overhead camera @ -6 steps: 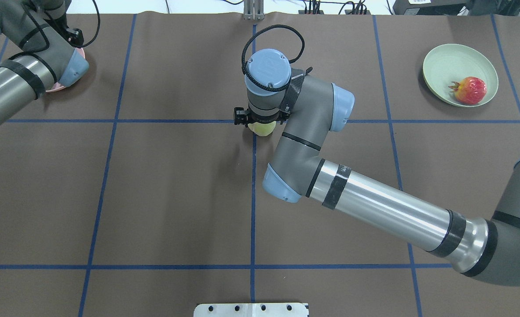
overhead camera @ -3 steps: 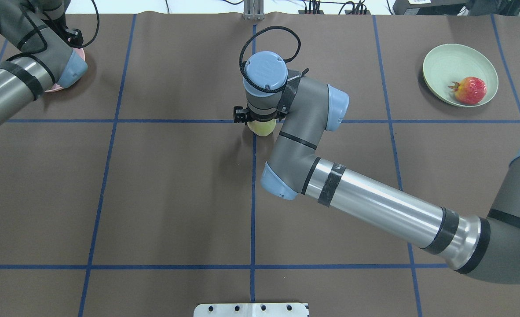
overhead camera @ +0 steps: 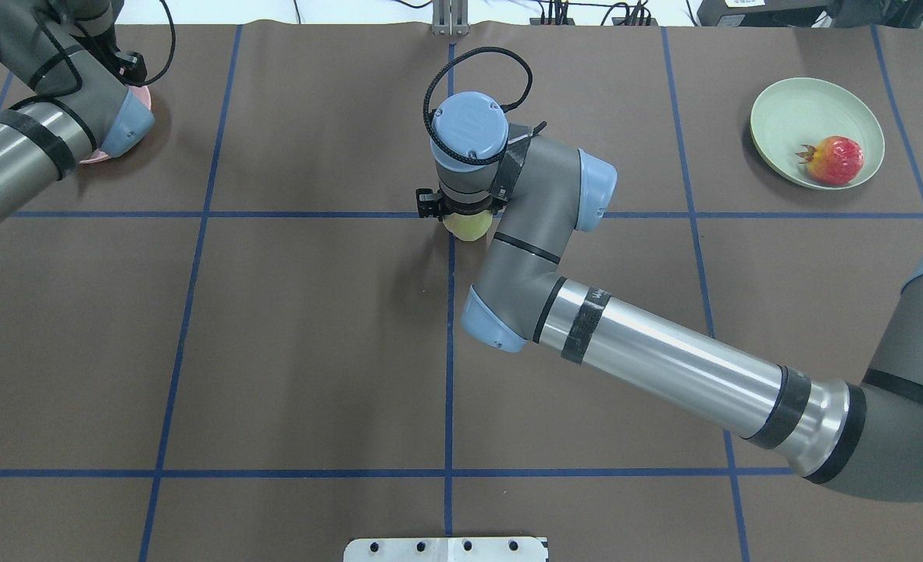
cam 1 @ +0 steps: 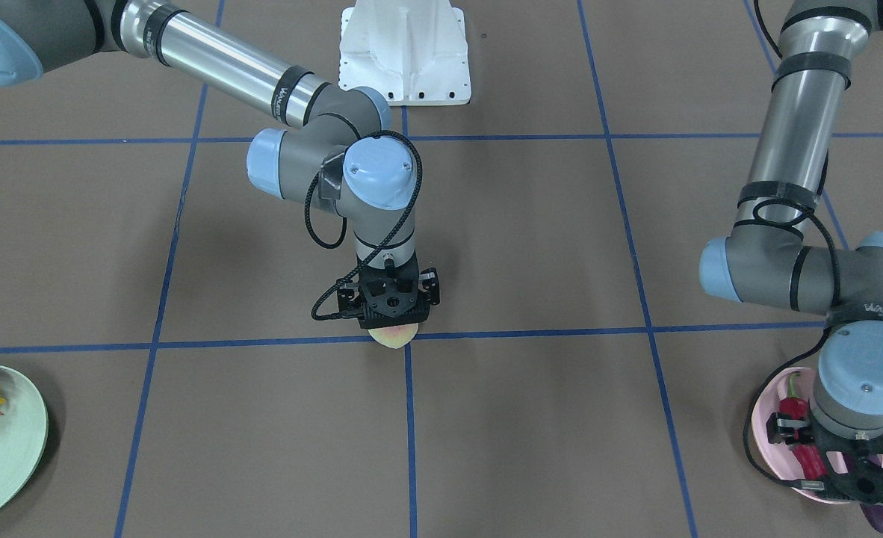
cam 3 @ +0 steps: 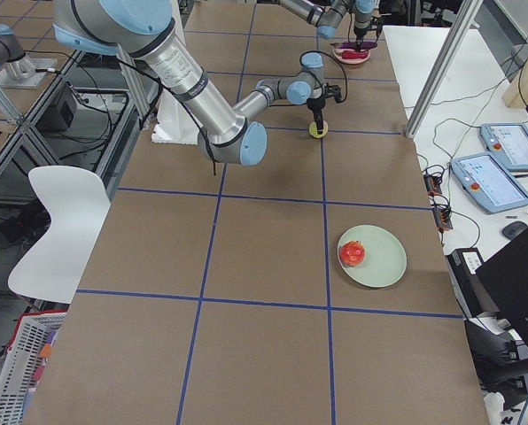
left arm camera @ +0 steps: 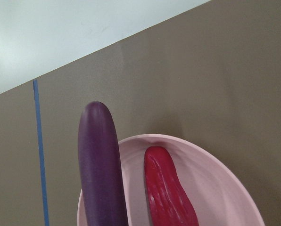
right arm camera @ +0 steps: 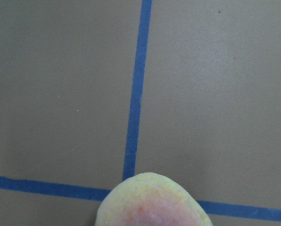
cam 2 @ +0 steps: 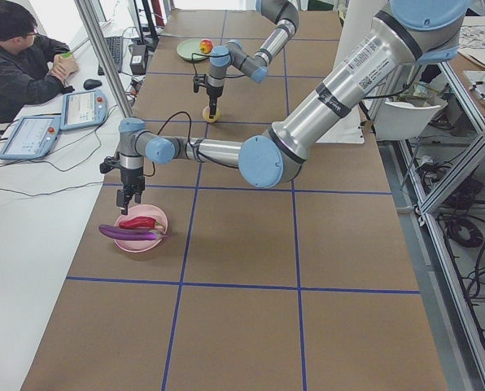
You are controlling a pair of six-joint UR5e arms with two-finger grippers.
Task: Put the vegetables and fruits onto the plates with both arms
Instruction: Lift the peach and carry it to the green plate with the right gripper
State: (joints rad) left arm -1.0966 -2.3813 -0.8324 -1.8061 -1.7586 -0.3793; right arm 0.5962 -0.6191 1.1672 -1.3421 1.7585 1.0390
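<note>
The pale yellow-green peach (cam 1: 393, 335) is at the blue-line crossing mid-table, directly under my right gripper (cam 1: 391, 317), which is just starting to close on the peach. Its fingers are hidden; the peach fills the bottom of the right wrist view (right arm camera: 152, 202). The bumpy red-and-yellow fruit (overhead camera: 835, 160) lies in the mint green plate (overhead camera: 793, 117). The purple eggplant (left arm camera: 100, 165) and the red chili (left arm camera: 166, 188) lie side by side in the pink plate (left arm camera: 216, 183); the eggplant's end overhangs the rim. My left gripper (cam 1: 863, 489) is open and empty just above them.
The white base block (cam 1: 404, 52) stands at the robot's edge. The right arm's forearm (overhead camera: 664, 367) crosses the right half of the table. An operator (cam 2: 15, 65) sits at a side desk with tablets. A white chair (cam 3: 60, 230) stands beside the table.
The right arm's wrist and elbow have shifted slightly to the left; the peach stays at the line crossing. The left arm is still over the pink plate.
</note>
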